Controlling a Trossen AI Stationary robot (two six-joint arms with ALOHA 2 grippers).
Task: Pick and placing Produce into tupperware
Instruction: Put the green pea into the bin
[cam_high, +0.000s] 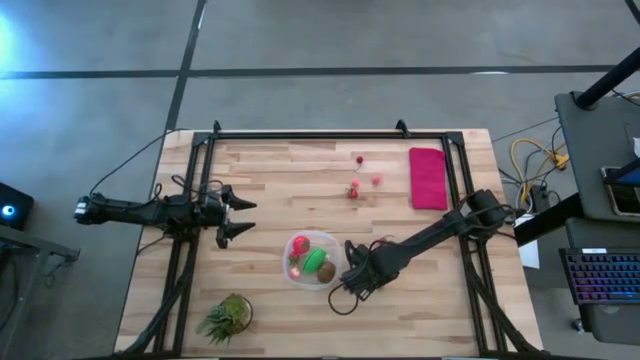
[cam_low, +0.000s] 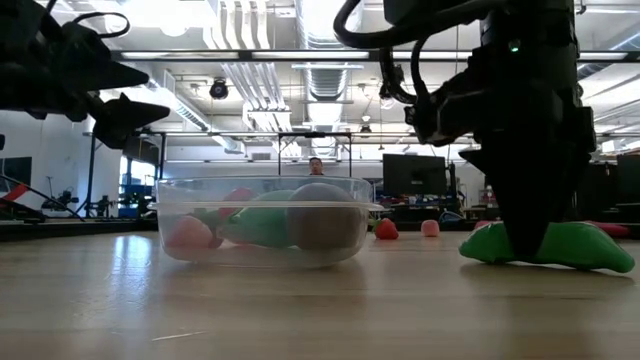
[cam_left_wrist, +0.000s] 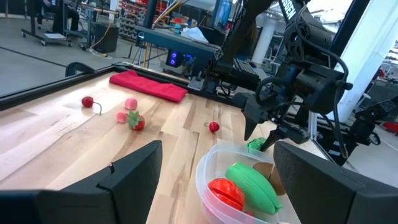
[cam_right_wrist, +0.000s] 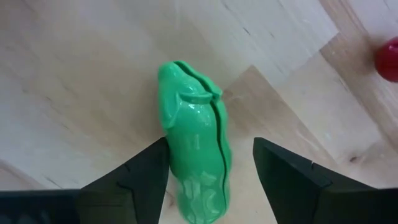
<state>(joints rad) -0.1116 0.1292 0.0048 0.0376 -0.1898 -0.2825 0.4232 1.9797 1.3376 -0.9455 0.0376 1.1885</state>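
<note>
From above, the right gripper (cam_high: 352, 283) stood on the counter (cam_high: 270, 190) just beside the tupperware (cam_high: 312, 259), which held red, green and brown produce, while the left gripper (cam_high: 243, 217) waited well apart with its fingers spread and empty. At counter level, the right gripper (cam_low: 528, 240) pressed down over a green oblong piece (cam_low: 575, 247) lying beside the tupperware (cam_low: 262, 219). The left wrist view showed loose berries (cam_left_wrist: 132, 118) and a red cloth (cam_left_wrist: 148, 86) beyond its parted fingers. In the right wrist view, the green oblong piece (cam_right_wrist: 196, 163) lay between the open fingers (cam_right_wrist: 140, 171), not clamped.
</note>
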